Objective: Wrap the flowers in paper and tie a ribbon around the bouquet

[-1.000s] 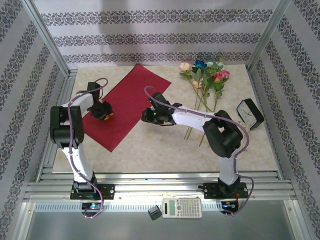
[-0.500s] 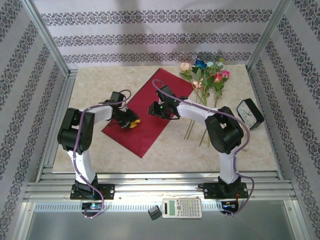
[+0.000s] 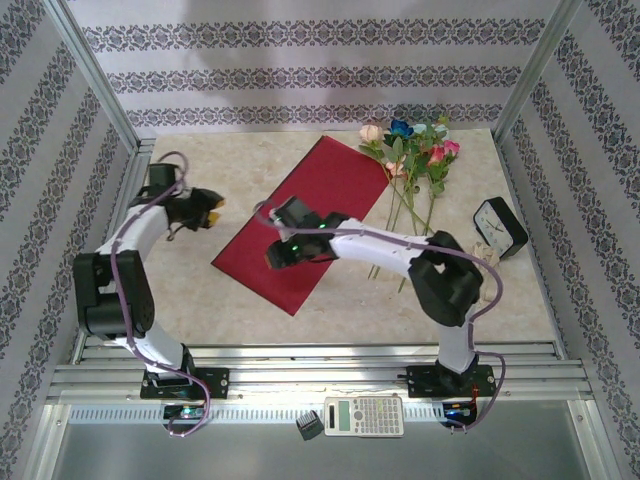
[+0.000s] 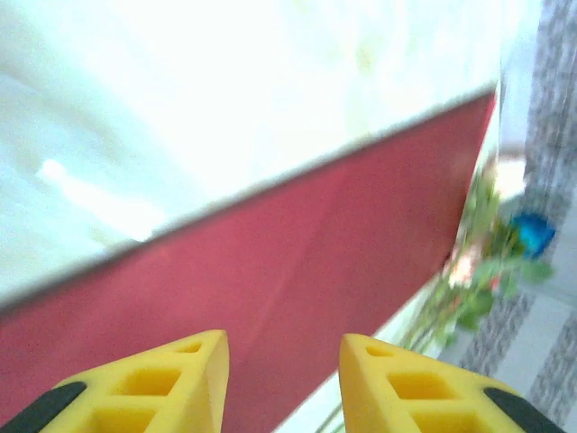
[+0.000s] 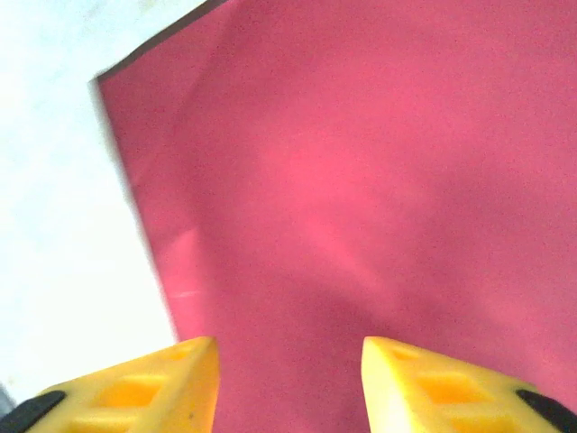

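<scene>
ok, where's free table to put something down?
Bare table at the far left, between the back wall and the paper. Another bare strip runs along the near edge, in front of the paper's near corner. Crowded far right: the flowers lie beside the paper, a small clock past their stems. The right gripper hovers over the paper's near end.

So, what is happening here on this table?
Two robot arms are about to wrap flowers. The red paper lies flat on the table, and the flowers lie loose beside it. The right gripper hovers open over the paper; the left gripper is open, off to the paper's left. Nothing is wrapped yet.
</scene>
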You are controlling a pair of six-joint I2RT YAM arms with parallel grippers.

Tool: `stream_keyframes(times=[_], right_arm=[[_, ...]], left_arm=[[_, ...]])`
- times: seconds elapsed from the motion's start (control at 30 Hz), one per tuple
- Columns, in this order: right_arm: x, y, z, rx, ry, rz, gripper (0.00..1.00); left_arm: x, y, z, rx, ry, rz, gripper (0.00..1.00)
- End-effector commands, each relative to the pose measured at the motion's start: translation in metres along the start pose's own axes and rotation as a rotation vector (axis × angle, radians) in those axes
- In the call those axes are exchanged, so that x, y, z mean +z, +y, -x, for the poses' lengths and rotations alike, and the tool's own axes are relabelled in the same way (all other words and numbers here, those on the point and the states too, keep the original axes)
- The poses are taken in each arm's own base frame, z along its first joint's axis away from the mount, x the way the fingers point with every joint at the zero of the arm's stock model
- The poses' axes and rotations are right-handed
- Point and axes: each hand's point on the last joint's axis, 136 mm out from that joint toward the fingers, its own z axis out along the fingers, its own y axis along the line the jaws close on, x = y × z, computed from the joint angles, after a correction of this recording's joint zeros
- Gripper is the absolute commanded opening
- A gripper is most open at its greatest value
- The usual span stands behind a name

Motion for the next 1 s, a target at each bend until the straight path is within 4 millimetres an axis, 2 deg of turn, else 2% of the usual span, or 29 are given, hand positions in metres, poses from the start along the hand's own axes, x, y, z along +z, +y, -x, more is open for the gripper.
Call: stream_keyframes(times=[0.0,0.07,0.13,0.33,0.43,0.6,0.97], right_arm=[[0.020,0.019,-0.012,-0.159,0.079,-0.041,0.54],[0.032,0.031,-0.012,-0.174,0.103,-0.040,0.57],[0.043,0.041,-0.011,-0.173,0.120,-0.028,0.57],[0.066,0.048,-0.008,-0.118,0.149,-0.007,0.51],[0.071,0.046,-0.006,-0.085,0.157,0.003,0.49],[0.078,0.048,-0.004,-0.062,0.164,0.016,0.50],[0.091,0.054,0.008,-0.028,0.166,0.045,0.57]], left_arm=[[-0.008,0.073,-0.003,-0.117,0.035,0.179,0.36],[-0.011,0.086,0.007,-0.146,0.021,0.177,0.35],[-0.007,0.089,0.012,-0.161,0.039,0.132,0.35],[0.016,0.084,-0.009,-0.201,0.159,0.051,0.24],[0.017,0.095,-0.020,-0.196,0.184,0.102,0.20],[0.020,0.117,-0.030,-0.201,0.204,0.169,0.19],[0.024,0.138,-0.038,-0.212,0.221,0.229,0.18]])
